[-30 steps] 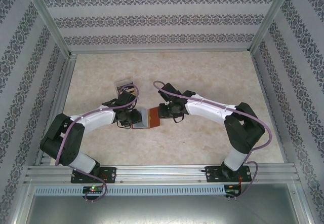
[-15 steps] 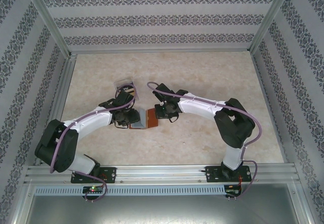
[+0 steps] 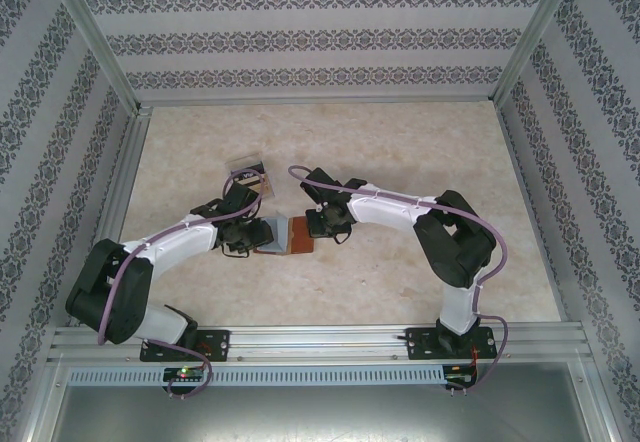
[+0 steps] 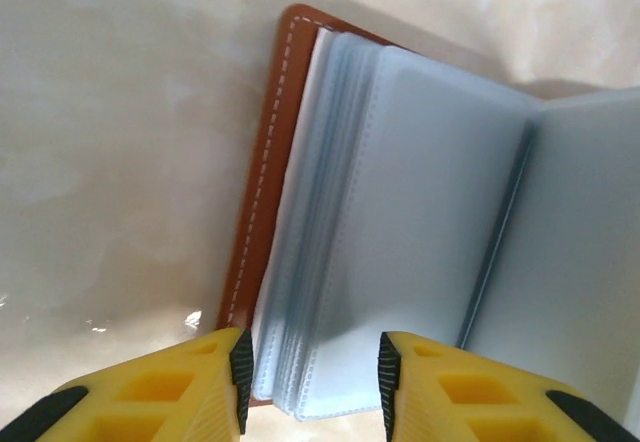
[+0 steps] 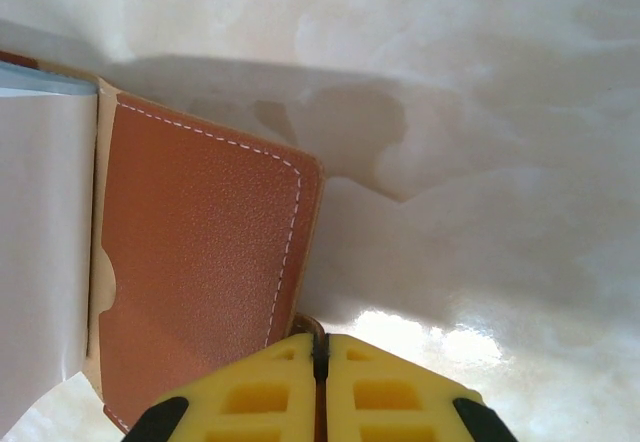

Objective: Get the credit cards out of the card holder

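The card holder (image 3: 288, 234) lies open on the table between my two grippers, brown cover to the right and blue-grey inner side to the left. In the left wrist view its brown stitched edge (image 4: 262, 182) frames a stack of clear sleeves (image 4: 400, 212), whose near end sits between the fingers of my open left gripper (image 4: 312, 362). I cannot make out any cards in the sleeves. My right gripper (image 5: 320, 347) is shut on the near edge of the brown cover flap (image 5: 200, 272). Seen from above, the left gripper (image 3: 250, 234) and right gripper (image 3: 325, 224) flank the holder.
A small clear plastic box (image 3: 248, 175) with dark contents lies just behind the left gripper. Metal frame rails (image 3: 320, 340) run along the near edge, and patterned walls enclose the other sides. Bare marbled tabletop (image 3: 420, 152) stretches to the back and right.
The right arm's elbow has swung left and the left arm has drawn in. The holder has shifted slightly left and lies spread wider, with more grey inner side showing.
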Available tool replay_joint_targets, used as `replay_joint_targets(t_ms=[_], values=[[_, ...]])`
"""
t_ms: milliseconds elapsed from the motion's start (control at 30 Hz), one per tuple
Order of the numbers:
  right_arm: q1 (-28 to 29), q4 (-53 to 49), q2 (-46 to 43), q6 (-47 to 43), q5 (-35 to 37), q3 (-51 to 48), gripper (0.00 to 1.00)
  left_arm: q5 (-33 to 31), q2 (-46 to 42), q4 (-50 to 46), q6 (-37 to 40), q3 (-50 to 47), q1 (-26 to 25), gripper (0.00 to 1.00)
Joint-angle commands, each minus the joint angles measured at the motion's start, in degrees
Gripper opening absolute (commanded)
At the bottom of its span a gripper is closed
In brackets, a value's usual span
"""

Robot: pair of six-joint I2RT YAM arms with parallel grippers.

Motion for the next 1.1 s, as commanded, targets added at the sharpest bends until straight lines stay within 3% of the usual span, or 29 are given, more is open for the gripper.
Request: replay_joint_targets(t_ms=[0,300,567,833,1067], values=[[-0.29,0.08,0.84,-0.30,-0.24,0.30,0.06,3.02,-0.99,5.35,0.23,-0.75,0.47,0.39],[-0.35,0.24,0.95,-0.21,-0.59,0.56,0.07,5.15,5.51,6.93,0.10,-0.16,0.42,0.40],[-0.34,0.51,0.92,-0.21,-0.64,0.30,0.07,4.53,3.85,5.24,0.86,0.58,0.46,0.46],[-0.34,0.44,0.98,-0.12,-0.77,0.34,0.07,-4.53,-3.47,-0.91,2.88,1.11,0.44,0.45],[-0.32,0.45,1.19,-0.04,-1.03,0.48,0.07,0.46,1.50,2.41,2.44,0.95,0.45,0.45]])
